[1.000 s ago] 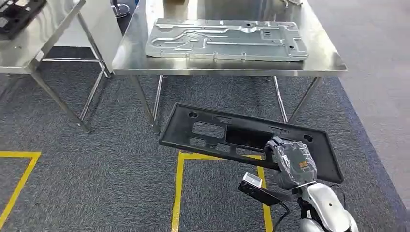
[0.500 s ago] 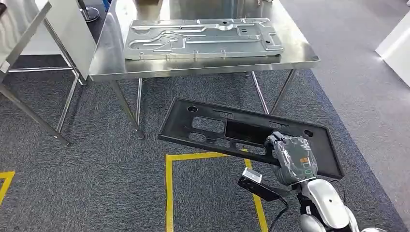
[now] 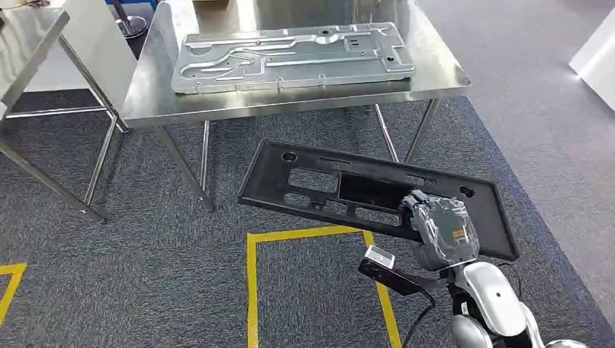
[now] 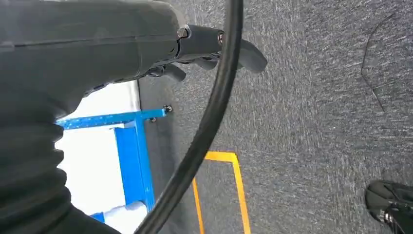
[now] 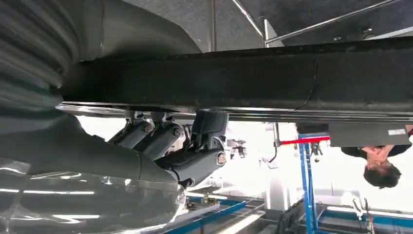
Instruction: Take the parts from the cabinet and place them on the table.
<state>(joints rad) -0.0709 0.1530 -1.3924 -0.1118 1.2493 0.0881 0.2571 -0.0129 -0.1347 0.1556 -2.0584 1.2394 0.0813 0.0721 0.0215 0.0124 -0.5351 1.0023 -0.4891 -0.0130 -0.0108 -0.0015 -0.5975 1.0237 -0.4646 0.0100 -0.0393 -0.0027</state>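
One black plastic panel [image 3: 377, 199] is the part in transit, carried flat and slightly tilted above the carpet [image 3: 130, 261], with the right hand [image 3: 439, 232] gripping its near long edge toward the 5 o'clock end; the right wrist view shows dark fingers [image 5: 160, 139] curled under the panel's [image 5: 243, 78] rim, so it is clearly grasping that part. Over the last second the whole head view has slid: the steel table [image 3: 145, 101] and the grey metal plate [image 3: 290, 54] lying on it now sit further toward 11 o'clock, and a second table [image 3: 25, 43] at 10 o'clock shows less of itself, while the panel keeps much the same place ahead of the robot. That reads as the robot turning or stepping, not the things moving. The panel is near the table's front edge but lower and not yet on it, so I judge the carry nearly done, with lifting and setting down left. The left hand [image 4: 214, 48] hangs over carpet; its fingers look loosely curled on nothing, though that view is too cramped to be sure.
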